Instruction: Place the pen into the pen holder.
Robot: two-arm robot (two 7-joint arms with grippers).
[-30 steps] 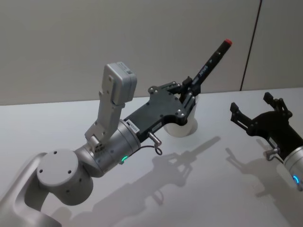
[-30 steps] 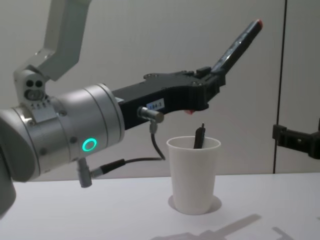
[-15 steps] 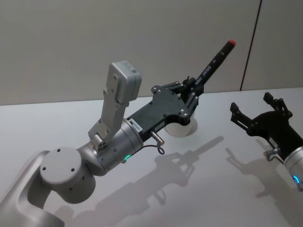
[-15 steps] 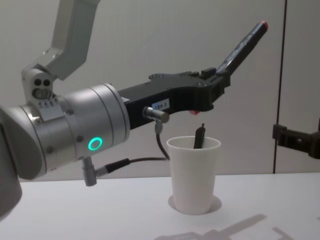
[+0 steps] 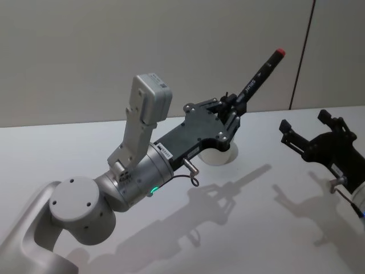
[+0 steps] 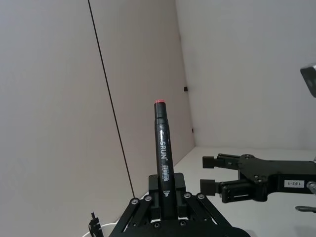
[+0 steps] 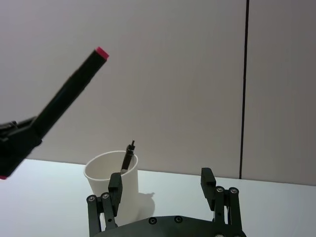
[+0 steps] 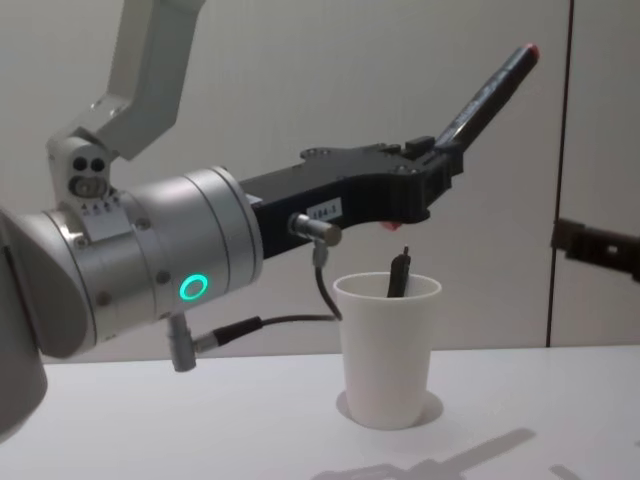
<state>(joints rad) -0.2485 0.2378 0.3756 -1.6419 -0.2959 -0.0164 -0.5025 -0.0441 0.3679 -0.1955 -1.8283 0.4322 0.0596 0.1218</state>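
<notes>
White paper makes up the pen holder point(image 8: 385, 345). It is a cup that stands upright on the pale table point(image 8: 200, 430). A thin dark thing point(image 8: 399, 272) pokes up over the rim from inside. It may be another pen, but the view is too poor to be sure.

The pen point(image 8: 490, 95) is black with a red tip. It is not in the cup. It is up in the air, held by the left gripper point(image 8: 440, 165). The fingers are squeezed tight on the lower part of the pen. The pen leans, with its red tip pointing up and over to the robot's right. The gripper hangs just above the cup's rim and does not touch it.

In the head view, the left gripper point(image 5: 231, 108) reaches forward over the cup point(image 5: 225, 154) and hides most of it. The pen point(image 5: 259, 74) sticks out past the fingers.

The right gripper point(image 5: 305, 123) is off to the robot's right, well apart from the cup. It is above the table. Its fingers are spread wide and hold nothing. In the right wrist view, the cup point(image 7: 106, 173) shows beyond those spread fingers point(image 7: 116, 183).
</notes>
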